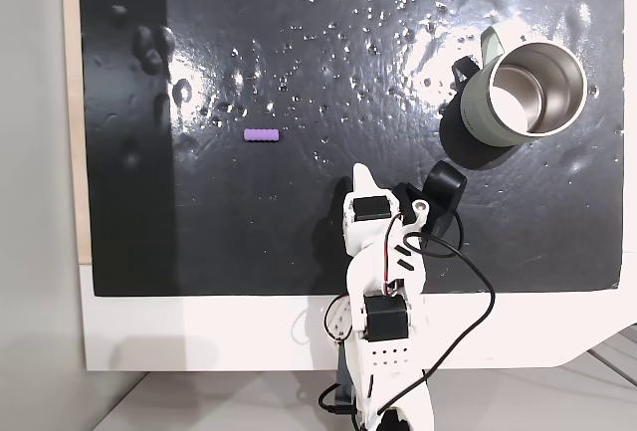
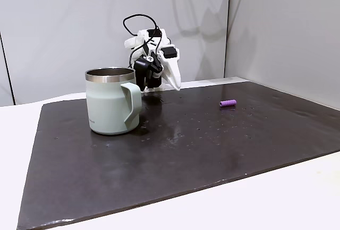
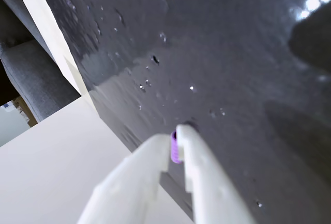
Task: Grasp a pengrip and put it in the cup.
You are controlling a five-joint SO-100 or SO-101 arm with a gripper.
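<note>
Gripper (image 3: 175,137): fingers almost together, nothing between them, raised above the mat.
Pengrip (image 1: 263,135): lying on the black mat (image 1: 299,53).
Cup (image 1: 518,93): upright, well apart from the pengrip.

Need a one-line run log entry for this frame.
light-purple ribbed rubber pengrip: lying on black mat | gripper: shut, empty, apart from pengrip | pale grey-green steel-lined mug: upright, empty | grasp: not begun

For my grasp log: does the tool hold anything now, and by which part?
Nothing is held. The pengrip lies on the black mat, apart from the tool.
</note>
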